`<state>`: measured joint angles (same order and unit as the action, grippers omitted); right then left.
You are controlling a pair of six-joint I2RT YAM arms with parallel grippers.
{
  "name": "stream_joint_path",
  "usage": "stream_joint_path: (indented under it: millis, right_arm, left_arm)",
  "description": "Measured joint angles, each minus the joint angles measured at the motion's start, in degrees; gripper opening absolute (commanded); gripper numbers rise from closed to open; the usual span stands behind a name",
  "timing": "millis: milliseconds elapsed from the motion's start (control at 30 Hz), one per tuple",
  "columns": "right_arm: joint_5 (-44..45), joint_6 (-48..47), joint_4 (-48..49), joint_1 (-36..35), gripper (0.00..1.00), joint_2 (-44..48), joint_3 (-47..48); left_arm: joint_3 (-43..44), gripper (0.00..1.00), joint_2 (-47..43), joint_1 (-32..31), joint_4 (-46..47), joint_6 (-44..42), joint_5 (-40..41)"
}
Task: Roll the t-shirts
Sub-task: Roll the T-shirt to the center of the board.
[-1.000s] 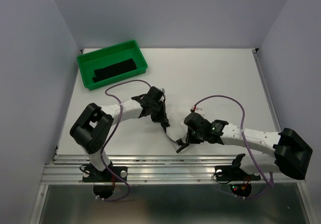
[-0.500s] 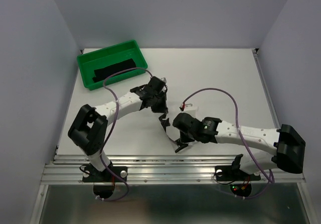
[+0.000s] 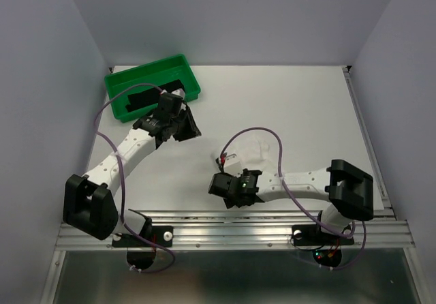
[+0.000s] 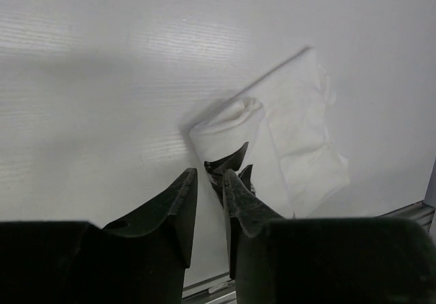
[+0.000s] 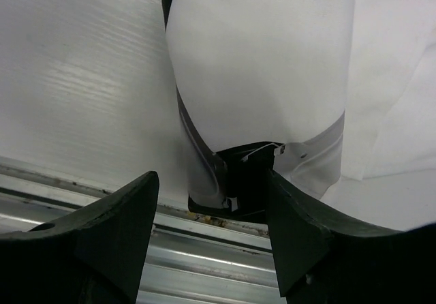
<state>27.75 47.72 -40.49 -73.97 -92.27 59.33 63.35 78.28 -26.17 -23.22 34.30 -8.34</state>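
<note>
White t-shirt [image 4: 286,137] lies by the near edge of the worktop, about midway along, part-rolled with a flat tail. It looks thin, light and limp, likely to slacken if released. Right gripper [image 5: 211,181], spread wide, sits at the roll's end gripping nothing; left gripper [image 4: 208,181], barely parted and empty, hangs well off toward the far left corner. Best hold, I judge: both ends of the roll, not the tail.

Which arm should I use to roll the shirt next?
Right. The right gripper is open, right at the rolled end of the t-shirt; the left gripper holds nothing, off beside the green tray.
</note>
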Motion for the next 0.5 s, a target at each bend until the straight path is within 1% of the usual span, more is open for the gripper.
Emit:
stream_joint_path:
  millis: [33,67,100,133,167,200,233,267,300,333,367,500]
  right_arm:
    - [0.2,0.0,0.0,0.0,0.65,-0.9,0.1]
    - [0.4,0.0,0.0,0.0,0.61,-1.9,0.3]
    - [0.8,0.0,0.0,0.0,0.59,-2.8,0.3]
    - [1.1,-0.2,0.0,0.0,0.52,-3.6,0.4]
    - [1.5,-0.3,0.0,0.0,0.48,-4.0,0.4]
    - [2.1,-0.6,0.2,0.0,0.37,-4.7,0.5]
    - [2.9,-0.9,0.2,0.0,0.3,-5.5,0.6]
    - [3.6,-1.3,0.1,0.0,0.22,-6.1,0.8]
    - [4.3,-1.3,-0.2,0.0,0.08,-6.5,1.0]
    - [4.7,-1.5,-0.2,-0.2,0.03,-6.7,1.1]
    - [5.1,-1.6,-0.1,-0.3,0.01,-6.6,1.2]
    - [5.6,-1.7,1.6,-0.4,0.01,-4.6,-0.4]
  left_arm:
    - [-1.0,0.43,-0.5,0.7,-0.1,0.1,-0.1]
    - [-1.9,0.51,-0.8,1.2,-0.3,0.1,-0.2]
    - [-2.8,0.54,-0.9,1.4,-0.4,0.3,-0.4]
    - [-3.5,0.56,-0.9,1.4,-0.4,0.3,-0.7]
    - [-4.3,0.62,-0.9,1.4,-0.3,0.5,-1.1]
    - [-5.0,0.64,-0.9,1.4,-0.2,0.6,-1.6]
    - [-5.6,0.67,-0.9,1.4,0.0,0.9,-2.0]
    - [-6.3,0.71,-0.9,1.4,0.3,0.9,-2.5]
    - [-6.9,0.74,-0.9,1.4,0.4,1.1,-3.0]
    - [-7.1,0.77,-0.9,1.4,0.5,1.1,-3.1]
    - [-8.0,0.8,-0.9,1.4,1.1,1.3,-3.8]
    - [-11.2,0.88,-1.4,1.4,3.3,1.9,-5.6]
